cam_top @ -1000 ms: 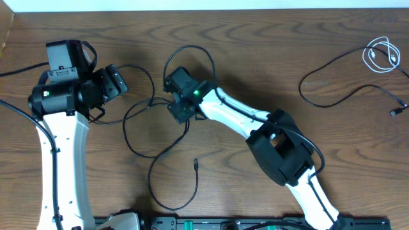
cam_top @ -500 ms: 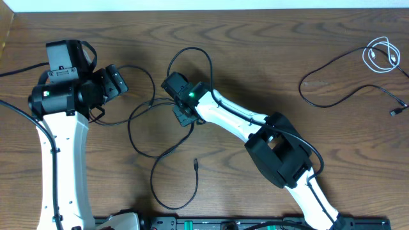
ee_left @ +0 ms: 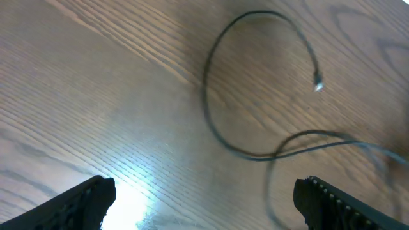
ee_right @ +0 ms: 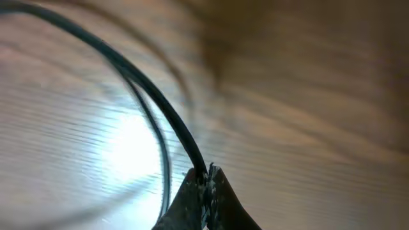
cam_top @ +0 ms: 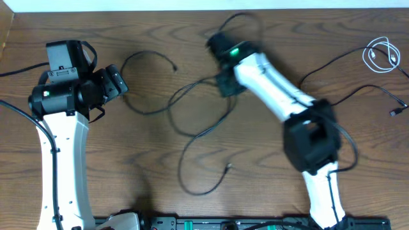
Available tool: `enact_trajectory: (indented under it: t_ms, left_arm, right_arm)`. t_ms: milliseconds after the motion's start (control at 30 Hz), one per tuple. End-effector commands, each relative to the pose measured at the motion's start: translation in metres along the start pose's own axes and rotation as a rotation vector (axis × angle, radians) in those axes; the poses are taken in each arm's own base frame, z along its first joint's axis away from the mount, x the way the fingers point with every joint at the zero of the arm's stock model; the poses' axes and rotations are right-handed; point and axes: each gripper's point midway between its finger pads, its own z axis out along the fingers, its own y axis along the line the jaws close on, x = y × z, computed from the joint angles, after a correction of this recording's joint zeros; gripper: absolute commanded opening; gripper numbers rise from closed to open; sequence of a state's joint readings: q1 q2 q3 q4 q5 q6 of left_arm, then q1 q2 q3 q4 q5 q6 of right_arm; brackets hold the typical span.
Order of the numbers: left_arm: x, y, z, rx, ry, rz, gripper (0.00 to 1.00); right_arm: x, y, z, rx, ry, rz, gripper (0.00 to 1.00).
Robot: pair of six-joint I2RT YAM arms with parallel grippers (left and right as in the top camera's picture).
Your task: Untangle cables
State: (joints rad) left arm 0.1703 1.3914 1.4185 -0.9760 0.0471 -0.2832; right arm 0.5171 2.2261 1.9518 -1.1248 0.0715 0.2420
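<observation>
A long black cable (cam_top: pixel 153 112) lies in loose crossing loops over the middle of the table, one plug end (cam_top: pixel 176 68) at the back and another (cam_top: pixel 229 168) nearer the front. My right gripper (cam_top: pixel 223 86) is shut on this cable; in the right wrist view the fingertips (ee_right: pixel 206 177) pinch the black cable (ee_right: pixel 153 96) just above the wood. My left gripper (cam_top: pixel 121 82) hangs open at the left, with nothing between its fingers (ee_left: pixel 89 201). Ahead of it lie a loop of the cable (ee_left: pixel 214 121) and its plug (ee_left: pixel 317 83). A second black cable (cam_top: pixel 332 62) and a coiled white cord (cam_top: pixel 381 56) lie at the far right.
Thick black cables (cam_top: pixel 19 70) run from the left arm's base towards the left table edge. A dark rail of hardware (cam_top: pixel 223 223) lines the front edge. The right arm's forearm (cam_top: pixel 281 92) crosses the table's right half.
The right gripper closed on the black cable and swung right and towards the back, dragging the loops along. The left arm has not moved.
</observation>
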Motion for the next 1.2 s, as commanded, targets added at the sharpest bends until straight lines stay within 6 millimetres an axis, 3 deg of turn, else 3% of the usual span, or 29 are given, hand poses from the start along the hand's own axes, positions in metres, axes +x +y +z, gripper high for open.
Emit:
enact_trajectory:
  t_ms: [0,33,233,400,467,600,700,833,967,1033,1167]
  left_arm:
    - [-0.005,0.000,-0.004,-0.003,-0.015,0.010,0.95]
    - [-0.005,0.000,-0.004,-0.001,-0.014,0.010,0.95]
    - [-0.001,-0.011,-0.004,0.066,0.010,0.007,0.95]
    - [0.025,-0.078,-0.010,0.424,0.146,0.075,0.95]
    - [0.035,-0.089,-0.003,0.436,0.186,0.105,0.95]
    - [0.057,-0.114,0.016,0.446,0.270,0.170,0.94]
    - [0.071,-0.129,0.029,0.451,0.319,0.222,0.92]
    - [0.090,-0.133,0.051,0.391,0.377,0.291,0.89]
    - [0.109,-0.135,0.078,0.317,0.430,0.369,0.88]
    - [0.109,-0.134,0.093,0.279,0.419,0.398,0.88]
    - [0.111,-0.149,0.122,0.328,0.375,0.625,0.88]
  right_arm:
    - [-0.012,0.008,-0.046,-0.185,-0.075,-0.116,0.01]
    - [-0.016,0.010,-0.068,-0.297,-0.116,-0.154,0.01]
    - [-0.021,0.008,-0.128,-0.515,-0.237,-0.193,0.01]
    - [-0.021,0.012,-0.151,-0.671,-0.278,-0.216,0.01]
    - [-0.022,0.012,-0.156,-0.719,-0.292,-0.222,0.01]
    - [-0.026,-0.003,-0.155,-0.702,-0.301,-0.184,0.01]
    - [-0.027,-0.026,-0.144,-0.619,-0.271,-0.101,0.01]
    - [-0.020,-0.054,-0.133,-0.525,-0.229,-0.037,0.04]
    - [-0.018,-0.066,-0.127,-0.467,-0.216,-0.021,0.09]
    - [-0.019,-0.068,-0.126,-0.458,-0.218,-0.020,0.11]
    - [-0.020,-0.068,-0.126,-0.457,-0.221,-0.021,0.13]
